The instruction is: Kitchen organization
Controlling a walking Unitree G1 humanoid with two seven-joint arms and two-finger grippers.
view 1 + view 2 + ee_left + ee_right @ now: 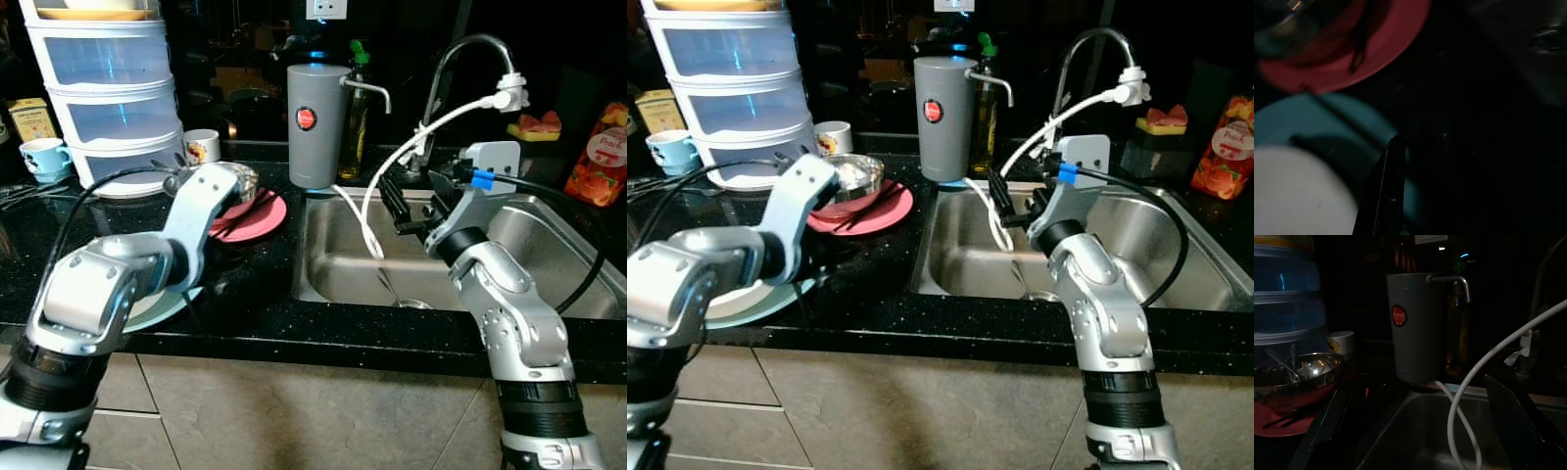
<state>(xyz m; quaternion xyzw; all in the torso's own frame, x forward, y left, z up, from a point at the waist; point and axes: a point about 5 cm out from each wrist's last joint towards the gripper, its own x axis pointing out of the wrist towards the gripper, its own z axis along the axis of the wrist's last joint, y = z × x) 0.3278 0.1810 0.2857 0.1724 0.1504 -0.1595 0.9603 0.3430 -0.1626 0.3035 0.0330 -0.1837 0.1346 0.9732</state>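
A teal plate point(174, 305) with a white plate on it lies at the counter's front edge, under my left arm. My left gripper point(1422, 147) sits low over that plate's rim, beside a pink plate point(263, 217) that carries a steel bowl point(233, 180) and dark chopsticks. The view along it is very dark. My right gripper point(398, 208) hangs open and holds nothing, above the steel sink point(331, 262), close to a white hose point(390, 164). A spoon point(394, 292) lies in the sink bottom.
A grey water dispenser point(315, 125) stands between the pink plate and the sink, with a green-capped bottle point(355, 108) behind it. Plastic drawers point(106, 88) and two cups point(201, 145) are at the back left. The faucet point(468, 51), a sponge point(535, 127) and a snack bag point(600, 157) are at the back right.
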